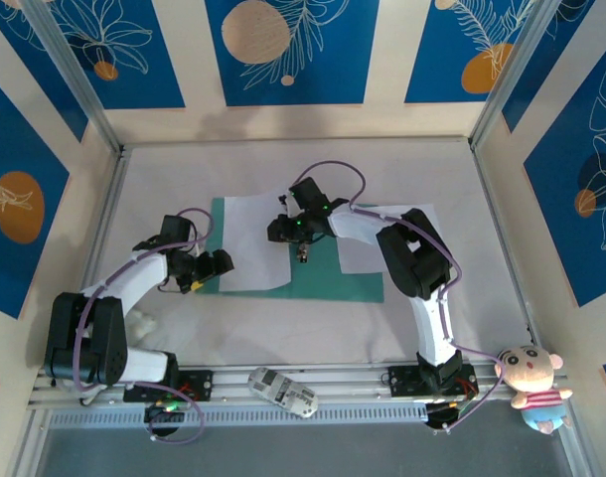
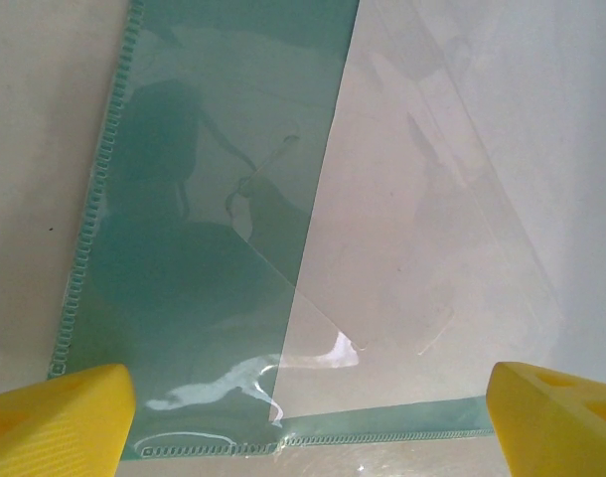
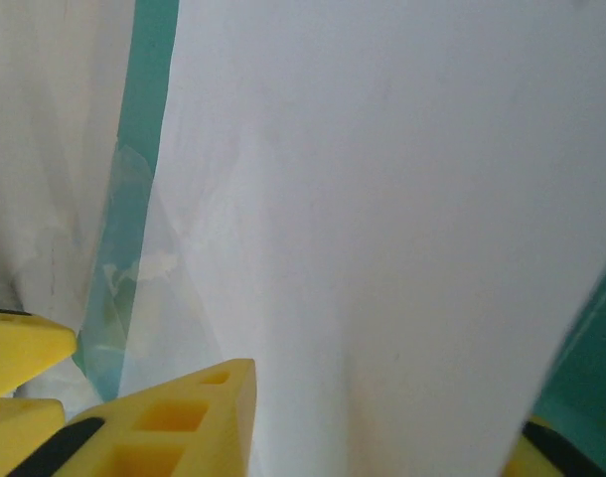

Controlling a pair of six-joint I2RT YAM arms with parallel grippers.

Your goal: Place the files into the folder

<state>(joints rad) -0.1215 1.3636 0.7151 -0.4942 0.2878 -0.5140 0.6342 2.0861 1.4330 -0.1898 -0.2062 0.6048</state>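
Folder (image 1: 323, 286): teal, lying open and flat on table (image 1: 283, 169); glossy inner face and ridged edge clear in left wrist view (image 2: 184, 248).

Files: two white sheets counted. First sheet (image 1: 253, 238) laid over folder's left cover, roughly square to it, teal margin showing along its left side. Second sheet (image 1: 361, 256) overlapping folder's right cover and running out past folder's right edge onto table.

Left gripper (image 1: 212, 266): at folder's lower left corner, fingers (image 2: 60, 412) spread wide, nothing held.

Right gripper (image 1: 301, 237): above folder's spine, fingers (image 3: 184, 417) parted, white sheet's edge lying between them. Contact with sheet not determinable.

Progress, as judged: about midway. One sheet seated on folder, the other yet to be drawn fully inside, covers yet to be closed.
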